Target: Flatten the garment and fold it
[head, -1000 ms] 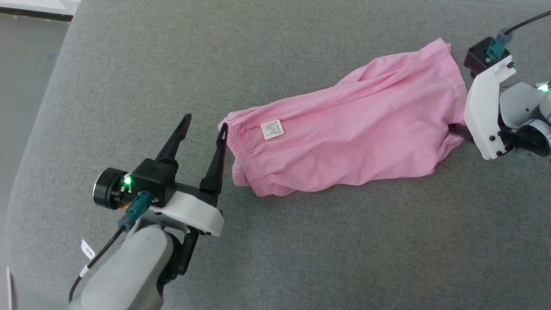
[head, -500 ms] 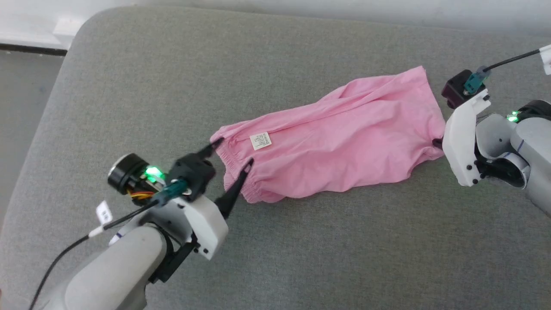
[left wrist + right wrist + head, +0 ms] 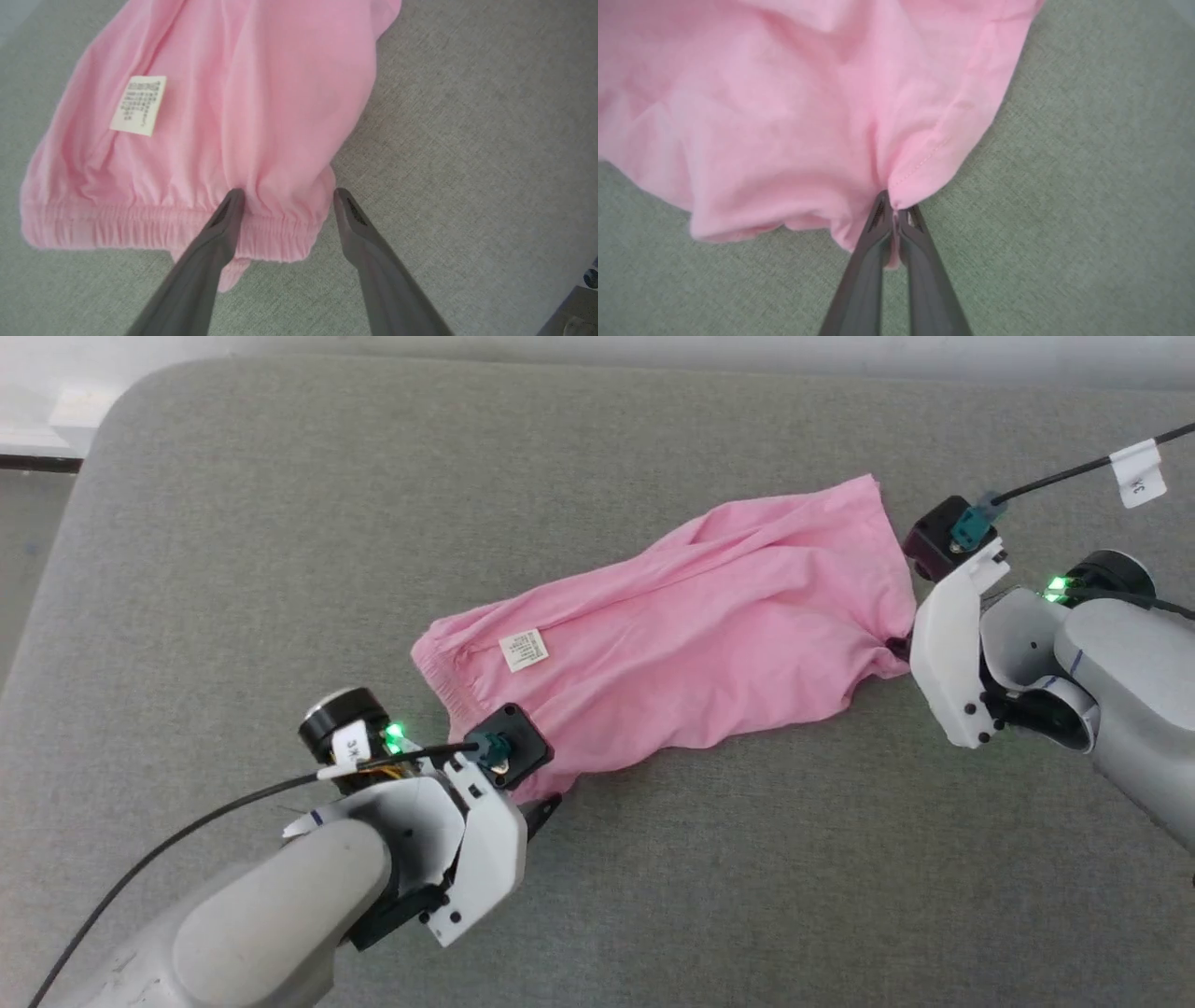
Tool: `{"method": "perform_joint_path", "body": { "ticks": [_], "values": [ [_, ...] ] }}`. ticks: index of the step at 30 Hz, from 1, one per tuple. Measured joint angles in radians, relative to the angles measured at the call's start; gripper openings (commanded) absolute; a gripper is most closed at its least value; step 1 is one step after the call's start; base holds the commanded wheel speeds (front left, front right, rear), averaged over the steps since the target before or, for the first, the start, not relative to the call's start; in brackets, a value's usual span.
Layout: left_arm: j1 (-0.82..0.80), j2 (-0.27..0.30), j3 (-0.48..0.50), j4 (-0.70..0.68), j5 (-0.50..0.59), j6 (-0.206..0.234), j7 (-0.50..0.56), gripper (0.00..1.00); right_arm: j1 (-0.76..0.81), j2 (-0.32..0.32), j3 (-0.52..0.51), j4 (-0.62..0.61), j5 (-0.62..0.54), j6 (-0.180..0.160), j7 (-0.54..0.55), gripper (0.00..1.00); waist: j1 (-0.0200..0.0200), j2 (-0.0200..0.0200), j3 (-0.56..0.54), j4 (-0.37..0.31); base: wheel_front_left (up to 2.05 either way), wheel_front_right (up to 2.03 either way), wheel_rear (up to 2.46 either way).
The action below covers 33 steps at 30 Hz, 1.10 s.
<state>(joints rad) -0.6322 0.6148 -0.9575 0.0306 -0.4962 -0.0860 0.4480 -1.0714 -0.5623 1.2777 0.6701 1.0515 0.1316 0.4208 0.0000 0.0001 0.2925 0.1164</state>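
Note:
The garment (image 3: 672, 635), pink shorts, lies stretched across the grey cushion with its white label (image 3: 524, 650) facing up. My left gripper (image 3: 286, 196) is open at the gathered waistband (image 3: 117, 226). One finger (image 3: 224, 219) rests on the elastic and the other (image 3: 350, 219) sits just off the fabric's corner. In the head view the left wrist covers that corner. My right gripper (image 3: 894, 210) is shut on the garment's stitched hem (image 3: 924, 158) at the opposite end, seen in the head view at the cloth's right tip (image 3: 898, 644).
The grey upholstered cushion (image 3: 747, 859) spreads wide in front of and behind the garment. Its rounded left edge (image 3: 56, 569) drops to the floor, with a white skirting board (image 3: 37, 425) at the top left. Cables trail from both wrists.
The head camera has shifted. My left gripper has swung right and back from beside the waist end onto the waistband's near corner. My right gripper has shut on the hem.

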Motion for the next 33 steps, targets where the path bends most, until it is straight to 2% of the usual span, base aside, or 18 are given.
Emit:
{"method": "perform_joint_path", "body": {
  "ticks": [5, 9, 10, 13, 17, 19, 24, 33],
  "values": [
    [-0.017, -0.002, -0.045, 0.074, -0.008, -0.02, 0.033, 1.0, -0.004, 0.006, -0.001, -0.018, -0.018, 0.0, -0.005, 0.0, 0.0, 0.0, 0.015, -0.024, 0.0, 0.0, 0.0],
    [-0.038, -0.003, -0.061, 0.118, -0.024, -0.037, 0.02, 1.0, -0.005, 0.009, -0.001, -0.027, -0.023, 0.0, -0.016, 0.0, -0.0001, 0.0, 0.021, -0.04, 0.0, 0.0, 0.0],
    [-0.042, -0.002, -0.066, 0.127, -0.022, -0.037, 0.002, 0.0, -0.005, 0.01, -0.001, -0.029, -0.03, 0.0, -0.018, 0.0, -0.0001, 0.0, 0.02, -0.044, 0.0, 0.0, 0.0],
    [-0.047, -0.004, -0.076, 0.155, -0.022, -0.038, -0.05, 0.0, 0.005, 0.009, 0.0, -0.04, -0.045, 0.0, -0.039, 0.0, -0.0001, 0.0, 0.011, -0.05, 0.0, 0.0, 0.0],
    [-0.044, 0.002, -0.079, 0.166, -0.011, -0.036, -0.132, 0.0, 0.015, -0.007, 0.002, -0.052, -0.039, 0.0, -0.145, 0.0, 0.0, 0.0, -0.013, -0.054, 0.0, 0.0, 0.0],
    [-0.035, 0.004, -0.067, 0.144, -0.011, -0.016, -0.178, 0.0, 0.018, -0.024, 0.0, -0.074, -0.023, 0.0, -0.204, 0.0, 0.0001, -0.0001, -0.027, -0.057, 0.0, 0.0, 0.0],
    [0.0, 0.038, -0.044, 0.066, -0.002, 0.038, -0.234, 0.0, 0.075, -0.11, 0.001, -0.177, 0.002, 0.0, -0.294, 0.0, 0.0, 0.0, -0.07, -0.066, 0.0, 0.0, 0.0],
    [0.14, 0.093, -0.063, -0.027, -0.022, 0.091, -0.247, 0.0, 0.251, -0.282, -0.009, -0.371, 0.014, 0.0, -0.381, 0.0, -0.0002, 0.0, -0.141, -0.105, 0.0, 0.0, 0.0]
  ]
}}
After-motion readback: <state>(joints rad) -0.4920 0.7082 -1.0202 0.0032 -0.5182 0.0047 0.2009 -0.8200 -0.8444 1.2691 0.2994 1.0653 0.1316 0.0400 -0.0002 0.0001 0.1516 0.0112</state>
